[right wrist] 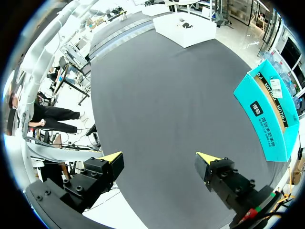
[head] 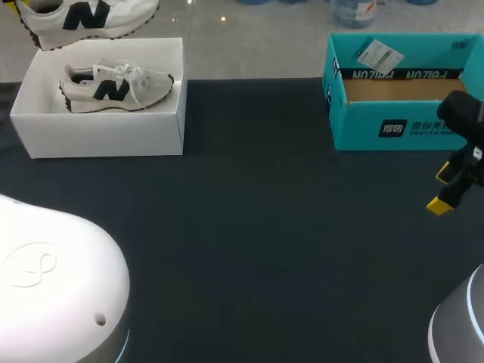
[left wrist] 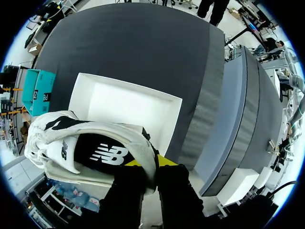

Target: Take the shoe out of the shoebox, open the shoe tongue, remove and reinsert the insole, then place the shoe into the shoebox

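Your left tool (left wrist: 150,164) is clenched on the collar rim of the shoe (left wrist: 90,131), held above the white shoebox (left wrist: 124,102). The shoe is probably light, with a soft upper that will fold, so take the firmer heel. Your right tool (right wrist: 159,160) hangs released over the counter (right wrist: 157,86).

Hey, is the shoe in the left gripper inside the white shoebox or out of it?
Out. The left gripper holds the shoe above the white shoebox; a second shoe lies inside.
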